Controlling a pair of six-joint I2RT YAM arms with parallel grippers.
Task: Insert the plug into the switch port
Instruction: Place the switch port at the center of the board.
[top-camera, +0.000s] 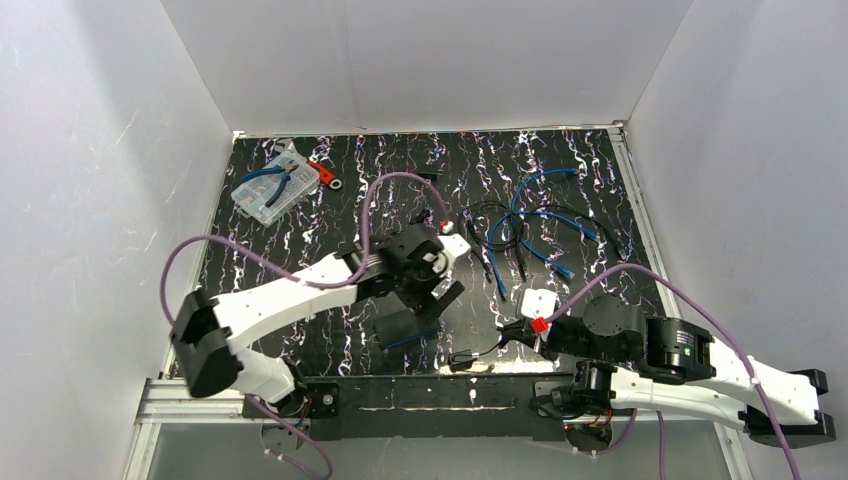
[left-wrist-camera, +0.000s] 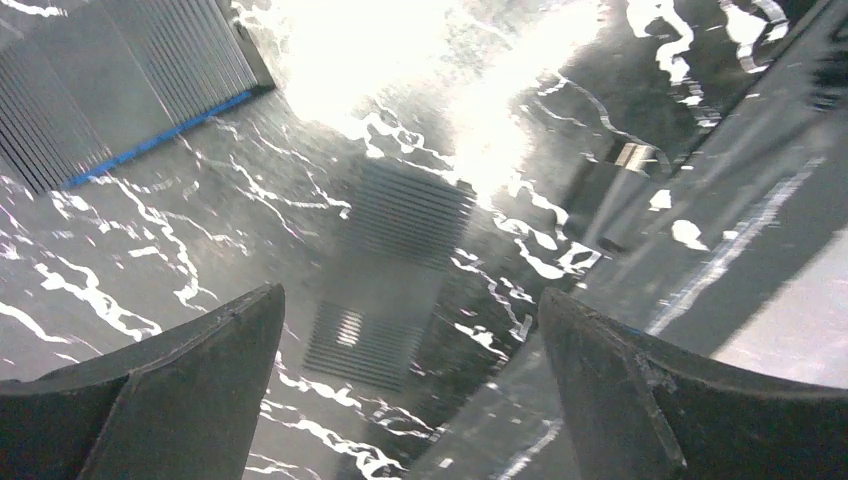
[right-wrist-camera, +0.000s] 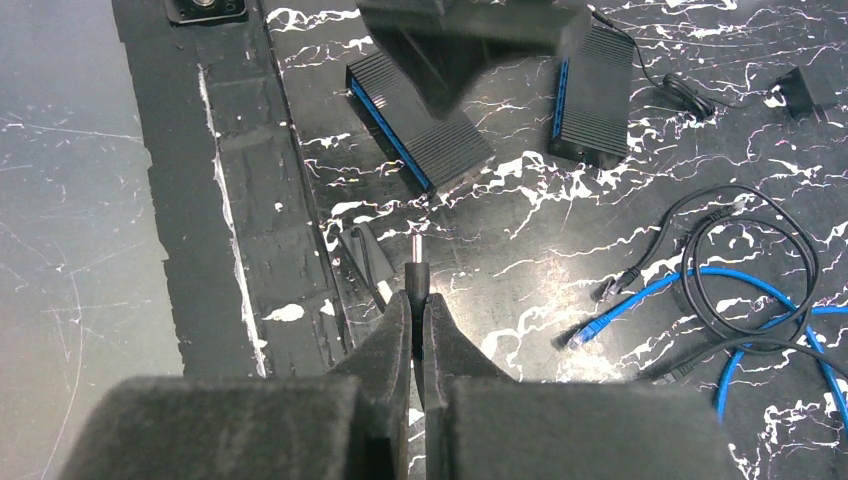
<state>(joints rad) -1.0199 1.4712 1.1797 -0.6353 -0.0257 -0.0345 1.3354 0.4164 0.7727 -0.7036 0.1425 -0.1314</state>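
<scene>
In the right wrist view my right gripper (right-wrist-camera: 417, 298) is shut on a thin black barrel plug (right-wrist-camera: 417, 262), whose metal tip points toward a ribbed black switch (right-wrist-camera: 420, 130) with a blue edge. A second such box (right-wrist-camera: 595, 95) lies to its right. From above, my right gripper (top-camera: 515, 334) is well above the table, right of the switch (top-camera: 405, 328). My left gripper (top-camera: 432, 298) hovers just above and behind that switch. Its dark fingers (left-wrist-camera: 200, 370) stand wide open with nothing between them, and the switch (left-wrist-camera: 100, 90) shows in the middle of that view.
A black power adapter (top-camera: 462, 360) lies between the switch and my right gripper. Blue and black cables (top-camera: 540, 225) tangle at the back right. A clear parts box (top-camera: 270, 190) with pliers sits at the back left. A black rail (top-camera: 400, 395) runs along the near edge.
</scene>
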